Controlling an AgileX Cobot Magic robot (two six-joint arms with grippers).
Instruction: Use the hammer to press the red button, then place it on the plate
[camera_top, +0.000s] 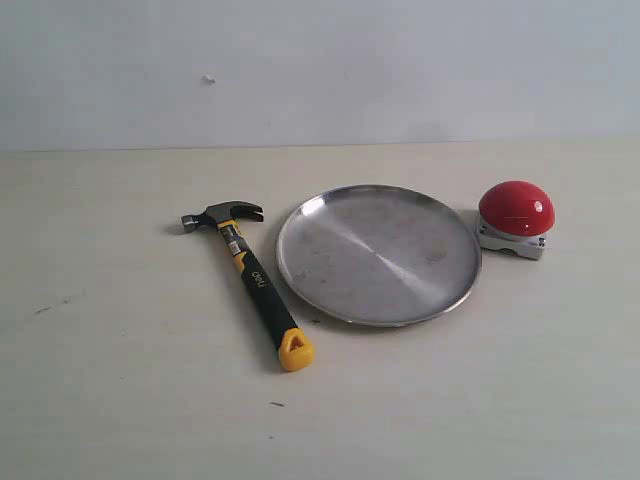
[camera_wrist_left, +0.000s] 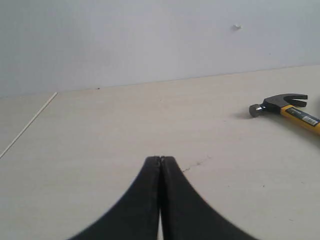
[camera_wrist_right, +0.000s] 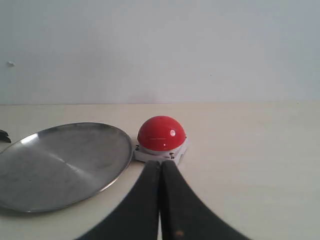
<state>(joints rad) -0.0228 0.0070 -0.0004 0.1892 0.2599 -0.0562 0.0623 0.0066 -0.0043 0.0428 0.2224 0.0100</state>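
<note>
The hammer (camera_top: 250, 278) lies flat on the table left of the plate, dark head toward the wall, yellow end toward the front; its head (camera_wrist_left: 277, 104) also shows in the left wrist view. The silver plate (camera_top: 300, 270) sits mid-table and is bare. The red button (camera_top: 516, 208) stands on its grey-white base right of the plate. Neither gripper appears in the exterior view. My left gripper (camera_wrist_left: 160, 159) is shut on nothing, well short of the hammer. My right gripper (camera_wrist_right: 160, 163) is shut on nothing, its tips high above the table, well short of the red button (camera_wrist_right: 161, 133) and the plate (camera_wrist_right: 115, 175).
A pale wooden table (camera_top: 120, 400) runs back to a plain light wall (camera_top: 320, 70). A thin seam or edge line (camera_wrist_left: 27, 125) crosses the table in the left wrist view.
</note>
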